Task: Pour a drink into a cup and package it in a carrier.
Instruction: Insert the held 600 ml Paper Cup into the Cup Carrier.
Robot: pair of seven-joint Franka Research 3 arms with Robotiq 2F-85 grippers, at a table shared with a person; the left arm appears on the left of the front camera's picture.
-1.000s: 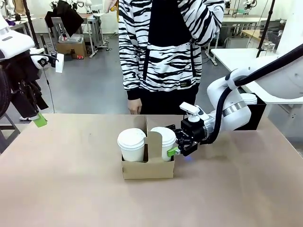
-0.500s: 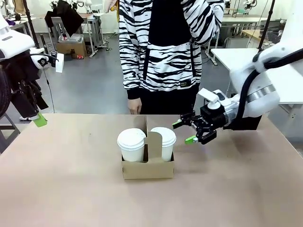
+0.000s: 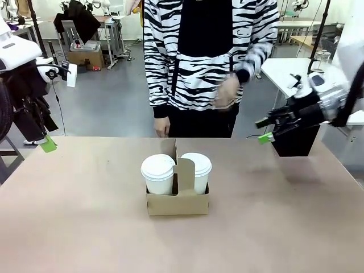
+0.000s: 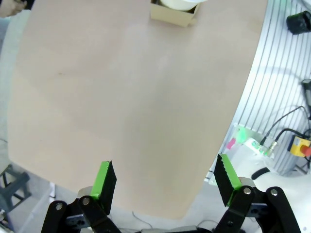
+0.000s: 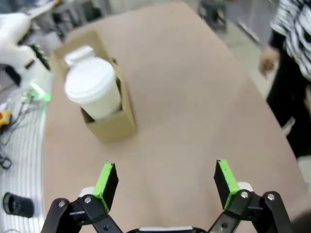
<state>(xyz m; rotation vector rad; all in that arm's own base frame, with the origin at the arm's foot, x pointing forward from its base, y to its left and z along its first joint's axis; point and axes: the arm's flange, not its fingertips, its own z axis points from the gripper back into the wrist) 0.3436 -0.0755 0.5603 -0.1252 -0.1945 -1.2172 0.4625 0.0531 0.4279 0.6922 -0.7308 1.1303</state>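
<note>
The brown cardboard carrier (image 3: pixel 177 203) stands at the middle of the table with two white lidded cups in it, one on the left (image 3: pixel 158 172) and one on the right (image 3: pixel 197 168). The lids hide the drink. My right gripper (image 3: pixel 264 129) hangs open and empty above the table's far right, well clear of the carrier. In its wrist view the open right gripper (image 5: pixel 164 178) looks down on the carrier (image 5: pixel 112 124) and the nearer cup (image 5: pixel 95 87). My left gripper (image 3: pixel 44 142) is raised at the far left. It stands open and empty (image 4: pixel 165 179), with the carrier (image 4: pixel 174 13) far off.
A person in a black-and-white striped top stands at the far side, one hand (image 3: pixel 227 91) moving in front of the body. A black box (image 3: pixel 293 145) sits at the table's far right edge under my right gripper. Bare brown tabletop (image 3: pixel 85 216) surrounds the carrier.
My right gripper has drawn back from the right cup, rising and moving to the far right. The person's raised hand has come down. The left arm has stayed still.
</note>
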